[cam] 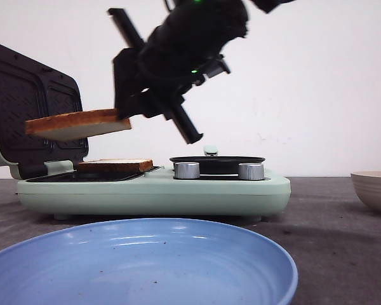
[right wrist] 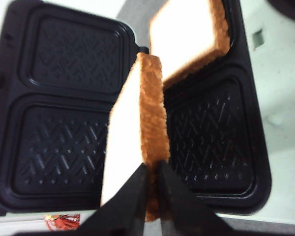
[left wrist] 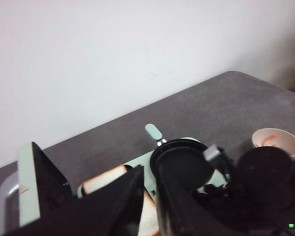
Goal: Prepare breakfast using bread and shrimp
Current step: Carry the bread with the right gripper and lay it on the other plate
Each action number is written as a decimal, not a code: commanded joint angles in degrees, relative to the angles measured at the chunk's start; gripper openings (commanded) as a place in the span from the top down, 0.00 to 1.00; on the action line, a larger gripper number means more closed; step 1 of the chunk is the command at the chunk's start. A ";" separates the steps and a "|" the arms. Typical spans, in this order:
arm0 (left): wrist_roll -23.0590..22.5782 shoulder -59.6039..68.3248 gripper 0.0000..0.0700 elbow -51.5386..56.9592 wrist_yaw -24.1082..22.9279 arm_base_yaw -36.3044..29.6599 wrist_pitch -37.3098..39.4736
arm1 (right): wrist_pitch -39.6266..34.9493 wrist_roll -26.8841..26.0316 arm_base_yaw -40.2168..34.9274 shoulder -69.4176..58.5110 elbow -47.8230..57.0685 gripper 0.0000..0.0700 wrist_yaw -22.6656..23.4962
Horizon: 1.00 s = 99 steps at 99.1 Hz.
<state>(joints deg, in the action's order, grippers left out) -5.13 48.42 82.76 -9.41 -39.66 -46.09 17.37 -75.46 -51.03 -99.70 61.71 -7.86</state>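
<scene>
My right gripper (cam: pixel 123 115) is shut on the edge of one bread slice (cam: pixel 76 124) and holds it level above the open sandwich maker (cam: pixel 152 190). In the right wrist view the held slice (right wrist: pixel 137 118) sits edge-on between the gripper's (right wrist: pixel 152 169) jaws. The second bread slice (cam: pixel 115 165) lies flat on the lower black plate, also seen in the right wrist view (right wrist: pixel 189 34) and the left wrist view (left wrist: pixel 103 179). The orange-pink shrimp (left wrist: pixel 270 140) lie in a beige bowl (left wrist: pixel 285 147). My left gripper (left wrist: pixel 148 169) is raised behind, jaws nearly together, holding nothing.
The sandwich maker's lid (cam: pixel 32 108) stands open at the left. A small black round pan (cam: pixel 217 162) and two silver knobs (cam: pixel 187 170) sit on its right half. A blue plate (cam: pixel 140 260) is in the foreground. The beige bowl (cam: pixel 374 187) is at the right edge.
</scene>
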 commanded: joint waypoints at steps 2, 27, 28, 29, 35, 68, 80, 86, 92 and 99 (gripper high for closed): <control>0.28 0.11 1.00 1.18 0.04 -0.92 0.52 | -1.20 -0.35 -0.96 -1.57 2.34 1.00 -1.90; 0.28 -2.14 1.00 1.18 0.04 -1.51 0.48 | -7.65 -3.98 -1.03 -1.84 2.62 1.00 -7.17; 0.28 -2.21 1.00 1.18 0.04 -1.51 0.48 | -7.76 -4.13 -1.03 -1.88 2.62 1.00 -7.17; 0.28 -2.25 1.00 1.18 0.07 -1.53 0.50 | -7.87 -4.26 -1.03 -1.88 2.62 1.00 -7.17; 0.28 -2.64 1.00 1.18 0.07 -1.51 0.55 | -8.24 -5.40 -1.05 -1.90 2.62 1.00 -7.17; 0.26 -2.82 1.00 1.18 0.09 -2.51 0.46 | -6.23 -9.29 -1.66 -4.07 2.71 1.00 -5.92; 0.26 -2.82 1.00 1.18 0.09 -3.02 0.44 | -6.12 -9.35 -1.62 -4.17 2.71 1.00 -6.99; 0.26 -2.82 1.00 1.18 0.09 -3.30 0.42 | -5.51 -9.29 -1.57 -4.17 2.71 1.00 -7.26; 0.24 -2.84 1.00 1.18 0.09 -3.61 0.42 | -4.57 -9.07 -1.42 -4.17 2.73 1.00 -7.19; 0.15 -2.82 1.00 1.18 0.07 -3.96 0.42 | -2.91 -6.73 -1.33 -4.17 2.75 1.00 -7.17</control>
<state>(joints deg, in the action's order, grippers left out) -5.13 45.30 82.76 -9.32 -42.96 -46.13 12.86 -84.23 -51.90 -102.74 63.20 -14.79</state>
